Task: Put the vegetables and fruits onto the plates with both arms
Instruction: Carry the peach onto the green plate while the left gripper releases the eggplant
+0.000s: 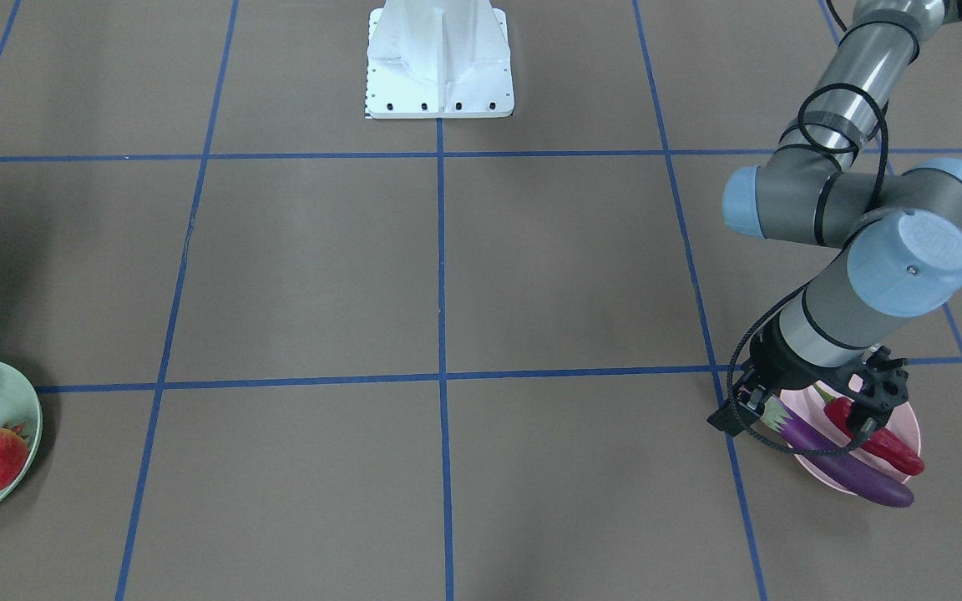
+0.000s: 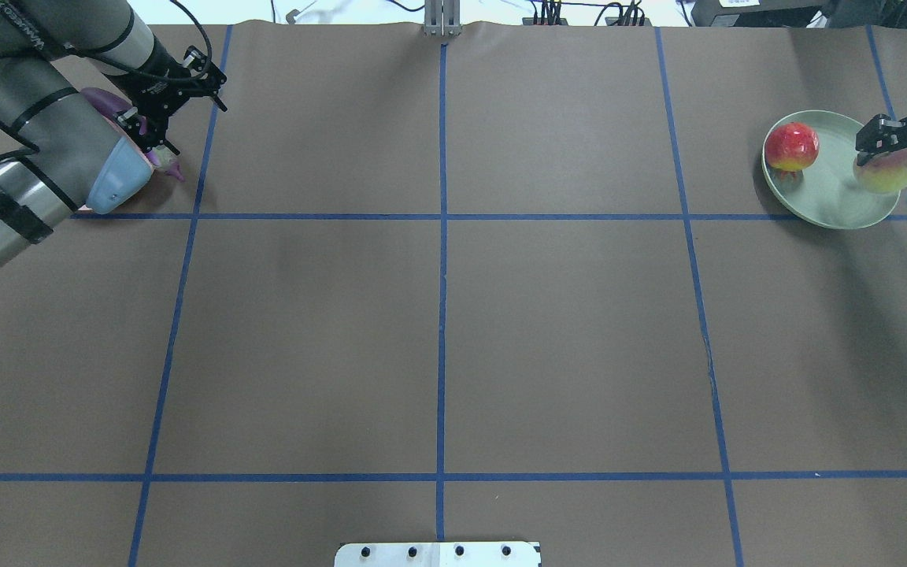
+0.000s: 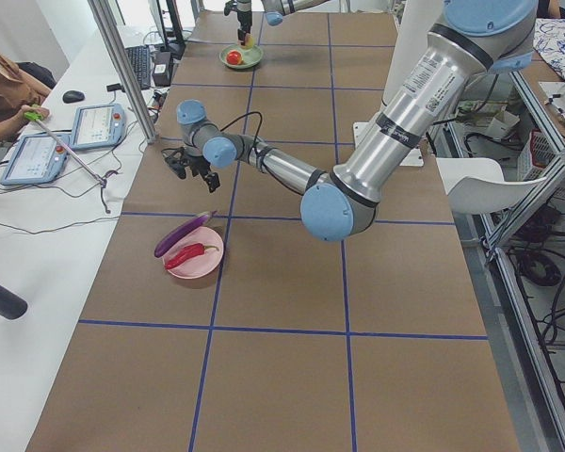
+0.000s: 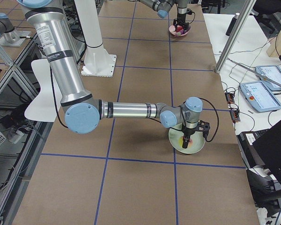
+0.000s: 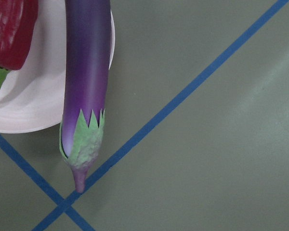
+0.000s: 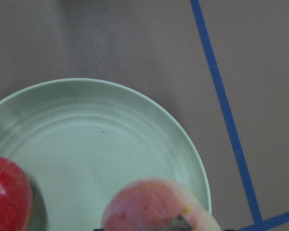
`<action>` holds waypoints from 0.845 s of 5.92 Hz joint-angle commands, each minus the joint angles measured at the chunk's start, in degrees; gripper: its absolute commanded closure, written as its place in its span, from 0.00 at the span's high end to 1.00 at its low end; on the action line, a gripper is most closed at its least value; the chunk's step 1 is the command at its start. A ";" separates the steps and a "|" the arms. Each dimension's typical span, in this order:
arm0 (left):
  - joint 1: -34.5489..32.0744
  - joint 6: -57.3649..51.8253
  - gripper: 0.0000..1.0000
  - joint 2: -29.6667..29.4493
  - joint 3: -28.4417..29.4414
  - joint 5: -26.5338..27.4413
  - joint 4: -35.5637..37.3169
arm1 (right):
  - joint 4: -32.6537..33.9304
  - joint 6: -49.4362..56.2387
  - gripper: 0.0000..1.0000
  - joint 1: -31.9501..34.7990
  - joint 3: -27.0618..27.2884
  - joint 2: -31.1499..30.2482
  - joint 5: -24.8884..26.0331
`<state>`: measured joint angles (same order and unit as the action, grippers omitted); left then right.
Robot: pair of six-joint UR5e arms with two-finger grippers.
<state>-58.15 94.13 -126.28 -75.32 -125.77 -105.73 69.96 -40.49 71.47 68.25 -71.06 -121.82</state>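
The purple eggplant (image 1: pixel 848 463) lies across the pink plate (image 1: pixel 908 420), with its green cap (image 5: pixel 84 142) hanging over the rim. The red chili (image 1: pixel 890 446) lies on the plate beside it. My left gripper (image 1: pixel 861 409) hangs above this plate, looks open and holds nothing; the exterior left view shows it (image 3: pixel 190 168) well clear of the plate. The red pomegranate (image 2: pixel 791 146) sits on the mint green plate (image 2: pixel 831 197). My right gripper (image 2: pixel 890 151) is shut on the pink-yellow peach (image 6: pixel 149 207) over that plate's near rim.
The white base block (image 1: pixel 439 58) stands at the robot's edge of the table. Blue tape lines (image 2: pixel 442 236) mark a grid on the brown surface. Tablets and cables (image 3: pixel 75 132) lie on the side bench beyond the pink plate.
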 commanded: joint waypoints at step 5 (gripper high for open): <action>-0.56 -25.52 1.00 16.93 -16.28 -0.09 0.00 | -3.43 0.41 1.00 5.58 12.85 -5.48 -7.69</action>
<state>-58.29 80.01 -117.13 -85.59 -125.72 -105.66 66.27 -40.25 74.28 77.54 -74.71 -126.01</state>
